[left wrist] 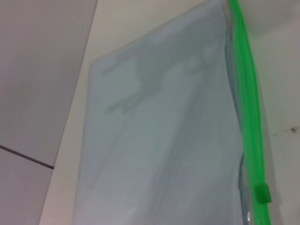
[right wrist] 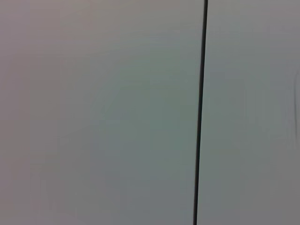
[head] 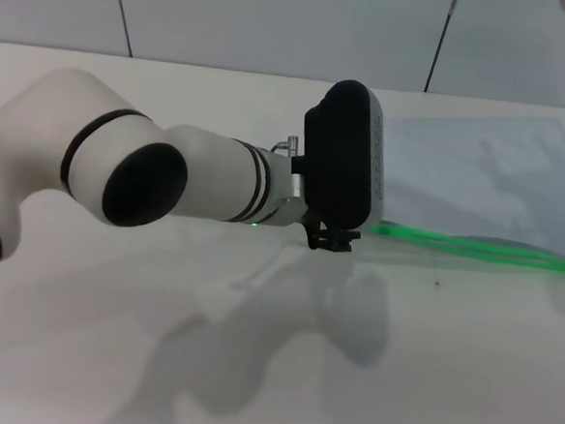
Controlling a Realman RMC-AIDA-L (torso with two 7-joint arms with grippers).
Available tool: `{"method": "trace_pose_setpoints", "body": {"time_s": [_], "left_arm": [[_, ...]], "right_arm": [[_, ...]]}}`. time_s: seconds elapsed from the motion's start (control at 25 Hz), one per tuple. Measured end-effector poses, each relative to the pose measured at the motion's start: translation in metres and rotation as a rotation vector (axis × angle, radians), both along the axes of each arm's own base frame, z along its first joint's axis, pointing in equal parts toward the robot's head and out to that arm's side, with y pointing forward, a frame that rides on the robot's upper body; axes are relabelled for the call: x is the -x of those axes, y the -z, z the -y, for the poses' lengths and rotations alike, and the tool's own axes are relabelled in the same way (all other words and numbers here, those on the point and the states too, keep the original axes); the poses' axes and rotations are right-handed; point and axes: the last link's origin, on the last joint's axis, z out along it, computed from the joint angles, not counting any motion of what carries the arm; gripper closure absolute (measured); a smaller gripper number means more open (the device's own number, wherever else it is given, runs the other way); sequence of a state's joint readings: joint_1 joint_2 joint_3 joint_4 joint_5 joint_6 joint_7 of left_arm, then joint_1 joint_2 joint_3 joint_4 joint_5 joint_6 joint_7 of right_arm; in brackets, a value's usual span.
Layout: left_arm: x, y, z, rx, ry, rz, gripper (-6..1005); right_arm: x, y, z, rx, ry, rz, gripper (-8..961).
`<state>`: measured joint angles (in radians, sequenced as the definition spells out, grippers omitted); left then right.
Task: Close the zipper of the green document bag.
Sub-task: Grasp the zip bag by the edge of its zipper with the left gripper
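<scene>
- Head view: left gripper (head: pixel 331 241) low over the white table (head: pixel 154 378), at the near end of the zipper (head: pixel 474 247); green document bag (head: pixel 488 178) lying flat beyond it. Fingers hidden behind the wrist, so cannot tell if open or closed.
- Left wrist view: small slider (left wrist: pixel 263 192) visible, unseen from the head. Best pinched squarely, then drawn straight along the strip.
- Right wrist view: only blank wall; right gripper out of sight.

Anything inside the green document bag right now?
The green document bag looks flat and translucent, nothing distinct inside. The left gripper hides its end in the head view, beside the zipper.
</scene>
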<state>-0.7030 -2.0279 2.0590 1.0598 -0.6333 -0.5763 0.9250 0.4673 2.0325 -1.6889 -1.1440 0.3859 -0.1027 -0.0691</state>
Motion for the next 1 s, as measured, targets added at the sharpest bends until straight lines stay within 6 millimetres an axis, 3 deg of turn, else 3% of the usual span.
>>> {"method": "trace_pose_setpoints", "body": {"time_s": [1.0], "left_arm": [[0.006, 0.013, -0.002, -0.044, 0.094, 0.019, 272]], "right_arm": [[0.005, 0.003, 0.0, 0.009, -0.013, 0.001, 137]]}}
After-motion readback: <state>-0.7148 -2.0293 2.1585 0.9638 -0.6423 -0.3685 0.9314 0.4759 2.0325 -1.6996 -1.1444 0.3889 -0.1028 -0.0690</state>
